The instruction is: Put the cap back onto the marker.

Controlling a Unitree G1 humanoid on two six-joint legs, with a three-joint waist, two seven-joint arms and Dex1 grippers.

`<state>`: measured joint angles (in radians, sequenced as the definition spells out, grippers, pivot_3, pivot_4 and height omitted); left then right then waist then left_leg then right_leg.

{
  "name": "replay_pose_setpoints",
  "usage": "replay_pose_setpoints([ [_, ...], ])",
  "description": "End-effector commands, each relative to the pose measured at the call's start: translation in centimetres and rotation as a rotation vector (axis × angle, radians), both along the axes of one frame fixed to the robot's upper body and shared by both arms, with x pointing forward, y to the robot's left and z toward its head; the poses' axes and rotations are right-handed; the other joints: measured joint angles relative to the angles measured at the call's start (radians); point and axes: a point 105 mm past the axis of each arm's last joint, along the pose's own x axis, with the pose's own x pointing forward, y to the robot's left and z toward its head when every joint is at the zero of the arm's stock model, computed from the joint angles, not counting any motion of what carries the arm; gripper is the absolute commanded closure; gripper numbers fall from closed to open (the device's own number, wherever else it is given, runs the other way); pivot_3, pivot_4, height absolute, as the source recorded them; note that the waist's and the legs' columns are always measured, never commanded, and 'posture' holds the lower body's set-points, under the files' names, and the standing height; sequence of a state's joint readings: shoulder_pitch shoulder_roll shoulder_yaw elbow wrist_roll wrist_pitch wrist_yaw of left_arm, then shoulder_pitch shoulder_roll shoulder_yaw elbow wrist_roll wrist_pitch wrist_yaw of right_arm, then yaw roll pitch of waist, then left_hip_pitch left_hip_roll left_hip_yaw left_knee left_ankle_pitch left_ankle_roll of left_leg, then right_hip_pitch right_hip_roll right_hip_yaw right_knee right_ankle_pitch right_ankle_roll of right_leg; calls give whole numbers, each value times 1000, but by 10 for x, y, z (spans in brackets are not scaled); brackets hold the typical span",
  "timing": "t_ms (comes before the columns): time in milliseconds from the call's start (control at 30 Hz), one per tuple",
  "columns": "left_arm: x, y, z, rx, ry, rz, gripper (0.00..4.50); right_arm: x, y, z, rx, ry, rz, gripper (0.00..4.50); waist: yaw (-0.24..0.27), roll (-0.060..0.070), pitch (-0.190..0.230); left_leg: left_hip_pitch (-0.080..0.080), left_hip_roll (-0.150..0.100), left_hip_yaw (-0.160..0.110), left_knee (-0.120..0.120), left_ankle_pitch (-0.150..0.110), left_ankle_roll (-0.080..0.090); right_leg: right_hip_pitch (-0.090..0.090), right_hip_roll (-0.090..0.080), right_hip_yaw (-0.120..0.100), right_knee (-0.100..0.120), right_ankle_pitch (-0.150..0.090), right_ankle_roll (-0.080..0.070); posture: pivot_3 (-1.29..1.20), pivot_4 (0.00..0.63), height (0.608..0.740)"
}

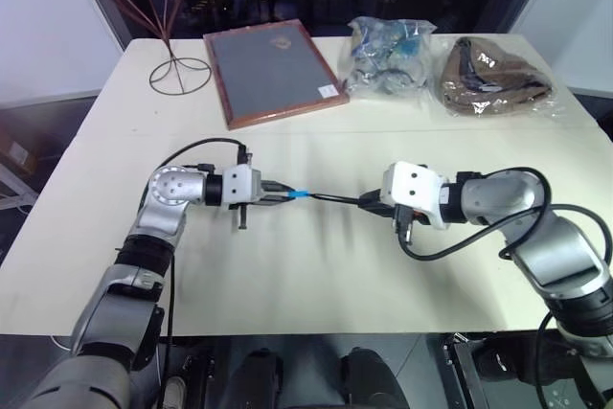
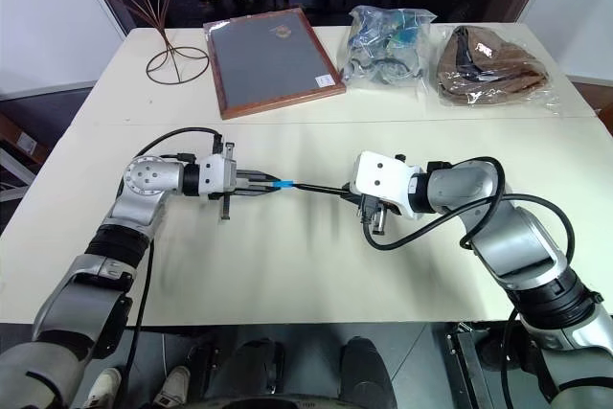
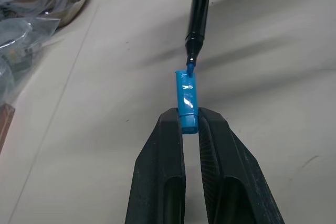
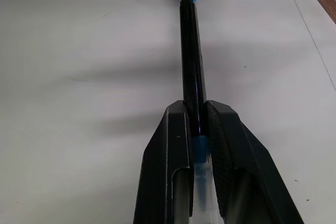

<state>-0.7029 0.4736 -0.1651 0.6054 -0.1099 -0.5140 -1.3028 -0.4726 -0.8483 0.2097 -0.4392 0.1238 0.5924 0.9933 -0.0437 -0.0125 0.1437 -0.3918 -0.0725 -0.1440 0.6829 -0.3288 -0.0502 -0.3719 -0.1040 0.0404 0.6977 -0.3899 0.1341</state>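
Above the cream table (image 1: 316,284), the left gripper (image 3: 189,121) is clamped on the light-blue cap (image 3: 186,100). The right gripper (image 4: 197,116) is clamped on the black marker (image 4: 191,61). The marker's blue tip touches the cap's open end, not yet pushed in.

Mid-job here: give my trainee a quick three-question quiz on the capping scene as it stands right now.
1. True or false: the left gripper is shut on the blue cap.
2. What does the right gripper hold? A) picture frame B) black marker C) plastic bag
3. Fill in: the marker's tip sits at the cap's ____, not yet pushed fully in.

Key
1. True; the fingers pinch the cap's closed end.
2. B
3. Mouth; marker and cap line up end to end above the table.
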Motion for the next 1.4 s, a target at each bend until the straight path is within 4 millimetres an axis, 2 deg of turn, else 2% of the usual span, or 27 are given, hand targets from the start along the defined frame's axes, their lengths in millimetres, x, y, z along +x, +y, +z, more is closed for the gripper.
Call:
replay_pose_setpoints([
  [33, -2, 2, 9, -6, -34, -11, 4500, -1, -2, 10, -11, -53, 8, 4443, 0, 0, 0, 0, 0, 0, 0, 0, 0, 0, 0, 0, 0, 0, 0, 0, 150, 740],
  [500, -5, 5, 8, -2, -16, -7, 4500, 0, -8, 9, -42, -64, 4, 4443, 1, 0, 0, 0, 0, 0, 0, 0, 0, 0, 0, 0, 0, 0, 0, 0, 150, 740],
  [833, -5, 4, 9, -3, -24, -8, 4500, -6, -3, 3, -34, -36, 17, 4443, 0, 0, 0, 0, 0, 0, 0, 0, 0, 0, 0, 0, 0, 0, 0, 0, 150, 740],
  [1400, -6, 1, 6, 0, -30, -24, 4500, -7, 2, 4, -19, -30, 24, 4443, 0, 0, 0, 0, 0, 0, 0, 0, 0, 0, 0, 0, 0, 0, 0, 0, 150, 740],
])
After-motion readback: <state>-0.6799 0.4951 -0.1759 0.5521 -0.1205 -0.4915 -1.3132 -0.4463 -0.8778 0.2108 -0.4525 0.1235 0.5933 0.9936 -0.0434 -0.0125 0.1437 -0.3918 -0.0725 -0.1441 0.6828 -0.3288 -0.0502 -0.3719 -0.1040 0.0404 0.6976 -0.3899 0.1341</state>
